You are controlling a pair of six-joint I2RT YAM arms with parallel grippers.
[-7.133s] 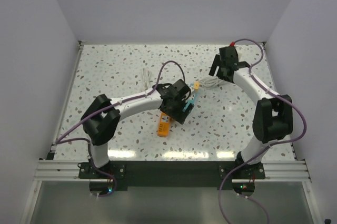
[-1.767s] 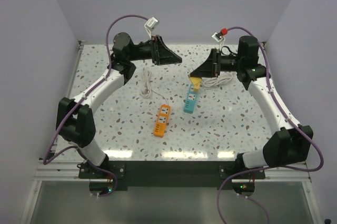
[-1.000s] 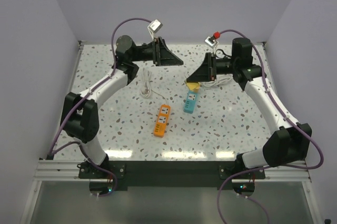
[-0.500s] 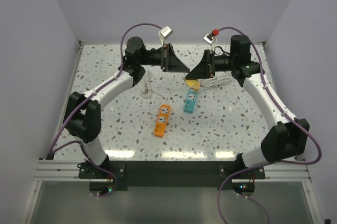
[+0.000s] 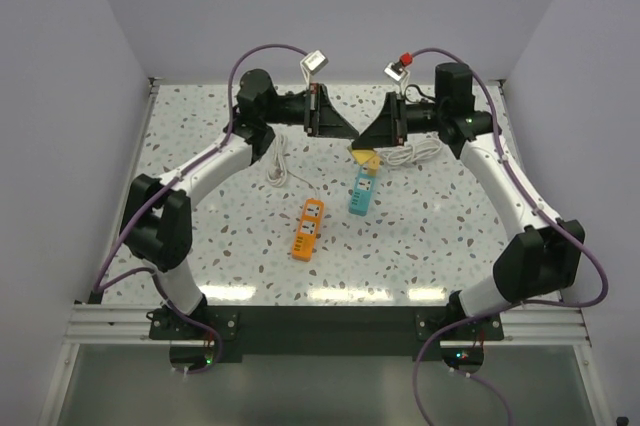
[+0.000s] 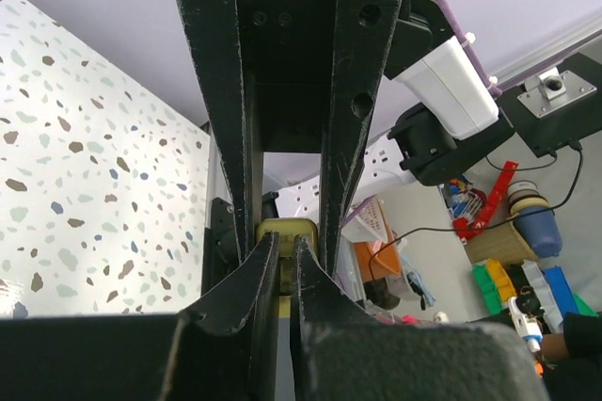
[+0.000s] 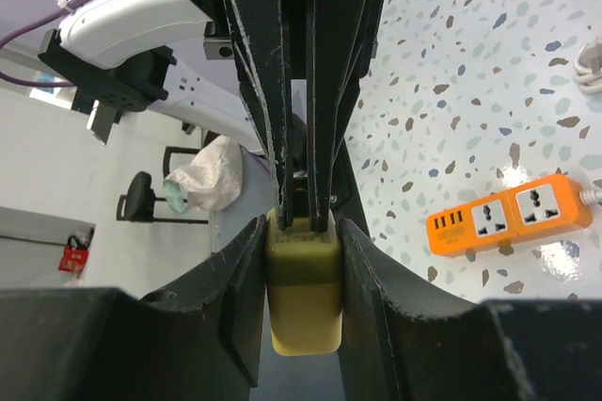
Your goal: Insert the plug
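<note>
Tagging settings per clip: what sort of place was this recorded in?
Probably a robotics lab cell: a speckled tabletop boxed in by plain white walls, with an office chair and cluttered supplies visible beyond it.

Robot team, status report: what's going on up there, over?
Right gripper clamps the plug midair. Left gripper shut on its far end. Blue power strip below, one socket uncovered.
</note>
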